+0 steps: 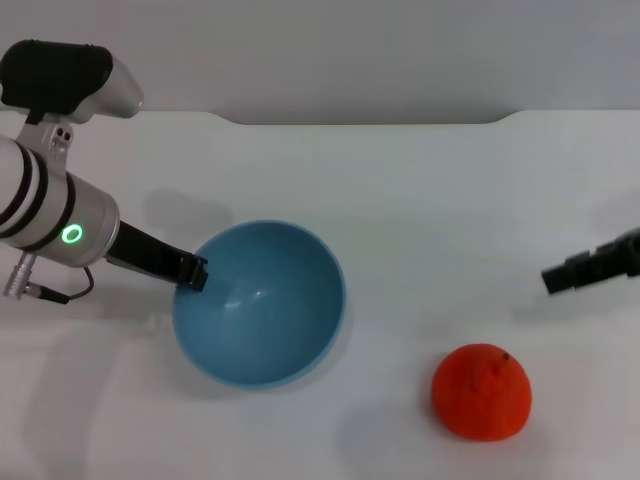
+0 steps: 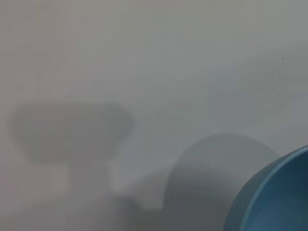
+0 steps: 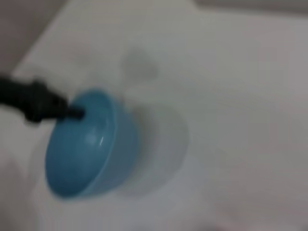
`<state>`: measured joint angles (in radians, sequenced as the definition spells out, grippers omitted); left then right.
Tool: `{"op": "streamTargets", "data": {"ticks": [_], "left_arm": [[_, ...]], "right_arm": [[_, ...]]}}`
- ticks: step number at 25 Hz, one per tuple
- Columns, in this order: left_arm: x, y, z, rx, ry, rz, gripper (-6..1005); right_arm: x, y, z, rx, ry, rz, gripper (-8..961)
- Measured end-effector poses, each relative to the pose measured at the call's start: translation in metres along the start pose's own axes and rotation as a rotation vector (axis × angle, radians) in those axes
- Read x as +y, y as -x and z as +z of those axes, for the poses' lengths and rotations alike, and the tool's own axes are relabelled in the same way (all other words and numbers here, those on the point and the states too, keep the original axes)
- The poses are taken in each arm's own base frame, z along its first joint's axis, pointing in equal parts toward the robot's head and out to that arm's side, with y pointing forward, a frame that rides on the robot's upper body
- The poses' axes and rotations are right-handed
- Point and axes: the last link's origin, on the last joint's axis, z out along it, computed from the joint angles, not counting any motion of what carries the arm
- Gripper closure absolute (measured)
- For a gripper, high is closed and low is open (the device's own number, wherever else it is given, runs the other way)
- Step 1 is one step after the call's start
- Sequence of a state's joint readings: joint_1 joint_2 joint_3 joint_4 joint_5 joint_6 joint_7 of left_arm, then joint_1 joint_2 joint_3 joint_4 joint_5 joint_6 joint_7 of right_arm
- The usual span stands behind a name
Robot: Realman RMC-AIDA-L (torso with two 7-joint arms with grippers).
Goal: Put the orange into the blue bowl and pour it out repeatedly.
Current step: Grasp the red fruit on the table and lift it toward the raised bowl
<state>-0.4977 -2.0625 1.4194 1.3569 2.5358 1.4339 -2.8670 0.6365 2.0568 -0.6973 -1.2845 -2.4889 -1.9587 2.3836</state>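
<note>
Blue bowl (image 1: 262, 303) held upright at the white table (image 1: 430, 200), mouth up, nothing inside. Left gripper (image 1: 193, 271) clamped shut on the bowl's rim at the robot's left side, one finger inside the lip, one outside. Orange (image 1: 481, 391) out on the table, well apart from the bowl, toward the right and near the front edge, stem nub up. Right gripper (image 1: 556, 277) off at the right edge, above the table, near the orange but not touching; cannot tell whether open or closed. Next, probably: keep the bowl steady by the rim; then bring the right gripper down over the orange, close on its round sides, lift, carry across and drop into the bowl. Round fruit likely to roll if nudged off-centre, so a straight descent called for.
</note>
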Motion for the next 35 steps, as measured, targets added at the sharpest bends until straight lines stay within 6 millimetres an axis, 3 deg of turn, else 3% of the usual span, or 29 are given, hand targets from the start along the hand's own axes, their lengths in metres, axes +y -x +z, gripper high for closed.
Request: {"op": "streamTargets", "data": {"ticks": [6,20,28,35], "left_arm": [[0.006,0.0,0.003,-0.011,0.0,0.04,1000],[0.011,0.001,0.005,-0.024,-0.007,0.072,1001],[0.013,-0.004,0.002,-0.017,-0.015,0.09,1001],[0.012,-0.005,0.0,-0.02,-0.028,0.101,1000]], "right_arm": [[0.016,0.001,0.024,0.148,0.021,-0.026,428],[0.017,0.004,0.092,0.293,0.013,-0.062,434],[0.018,0.005,0.109,0.344,-0.016,-0.1,438],[0.016,0.0,0.107,0.349,-0.012,-0.103,644]]}}
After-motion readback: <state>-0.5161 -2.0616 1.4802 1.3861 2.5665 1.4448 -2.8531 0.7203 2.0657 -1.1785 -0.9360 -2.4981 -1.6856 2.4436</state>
